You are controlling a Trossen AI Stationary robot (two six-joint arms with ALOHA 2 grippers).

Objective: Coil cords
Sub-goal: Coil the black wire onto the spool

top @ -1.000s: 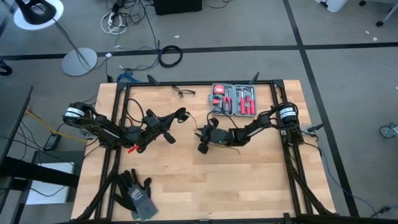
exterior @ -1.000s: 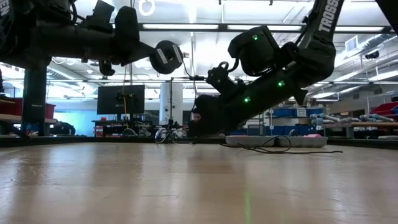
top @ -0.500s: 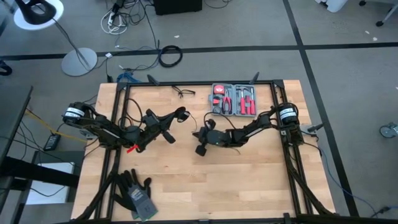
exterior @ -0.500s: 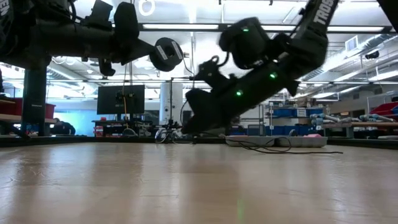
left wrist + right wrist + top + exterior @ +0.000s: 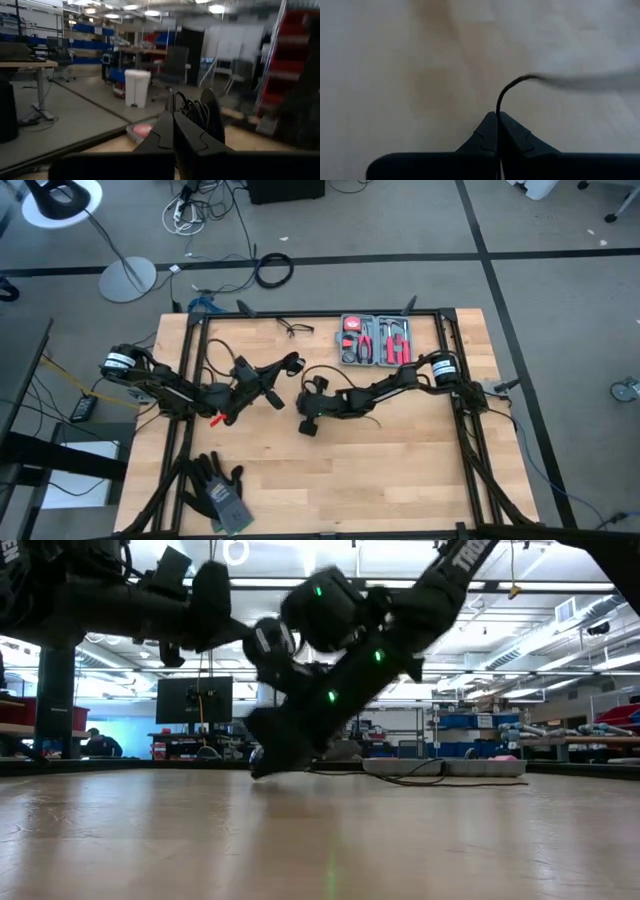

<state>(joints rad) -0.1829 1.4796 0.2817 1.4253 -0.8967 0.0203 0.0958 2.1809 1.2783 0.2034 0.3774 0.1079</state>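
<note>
The cord is a thin black cable. Several of its loops (image 5: pixel 192 107) and its round puck (image 5: pixel 211 114) are bunched just past my left gripper (image 5: pixel 173 116), which is shut and held above the table left of centre (image 5: pixel 292 363). A loose strand (image 5: pixel 322 368) arcs from there toward my right gripper (image 5: pixel 305 427). That gripper is shut on the cord (image 5: pixel 498 102) low over the table's middle (image 5: pixel 265 765). My left gripper pinches the gathered loops (image 5: pixel 186 111) between its two fingers, coming level from the table's left. The loops and the puck stand beyond the fingertips, lifted clear of the table. The exact place of contact is hidden by the fingers. My right gripper pinches a single strand of the cord (image 5: pixel 498 111) between its fingertips. The fingers slant down toward the table from the right. The strand leaves the tips and bends off to one side, slack.
An open case of red-handled tools (image 5: pixel 376 340) lies at the far edge right of centre. A small glasses-like wire item (image 5: pixel 293 328) sits at the far edge, and dark gloves (image 5: pixel 218 490) lie at the near left corner. A thick coiled cable (image 5: pixel 273 270) lies on the floor beyond.
My right gripper has swung toward the table's left edge, drawing close to my left gripper, and has dropped a little toward the table. The loose strand now arcs between the two grippers.
</note>
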